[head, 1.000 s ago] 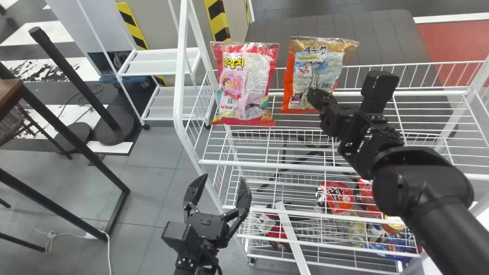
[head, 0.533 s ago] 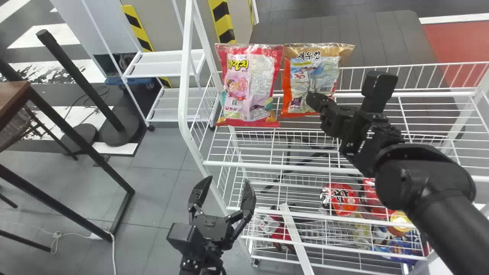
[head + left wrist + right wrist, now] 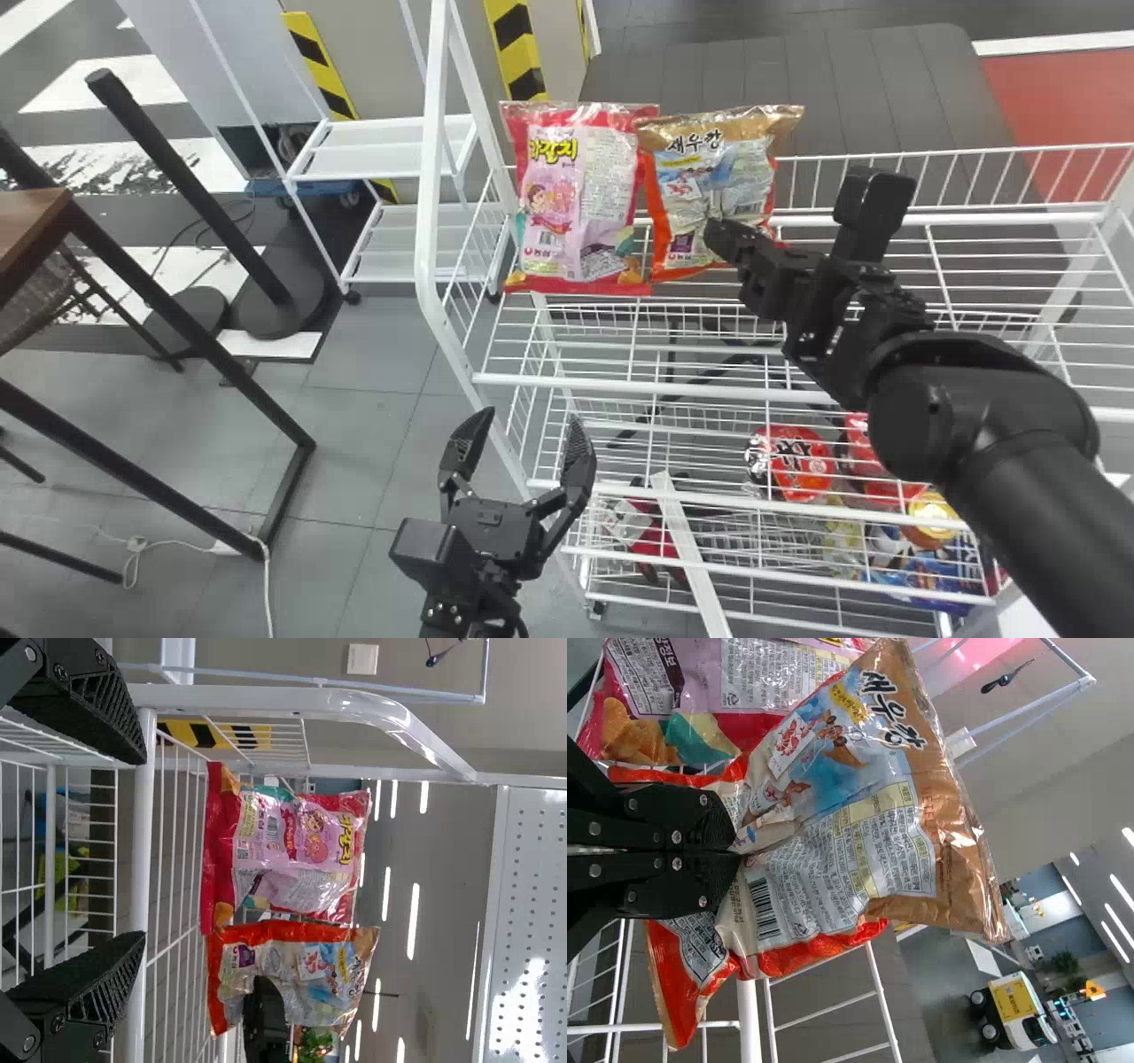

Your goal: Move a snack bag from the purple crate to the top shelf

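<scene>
By the white wire rack (image 3: 567, 382), the right end effector (image 3: 718, 234) pinches a glossy, crinkled orange bag (image 3: 704, 182) beside a red bag (image 3: 576, 204); the left end effector (image 3: 530, 416) gapes wide, empty.

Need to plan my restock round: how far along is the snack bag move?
Mostly done, it seems: the orange snack bag is up at the top shelf, beside the pink bag. In hand: the right gripper is shut on it. Still left: letting go and backing away.
</scene>
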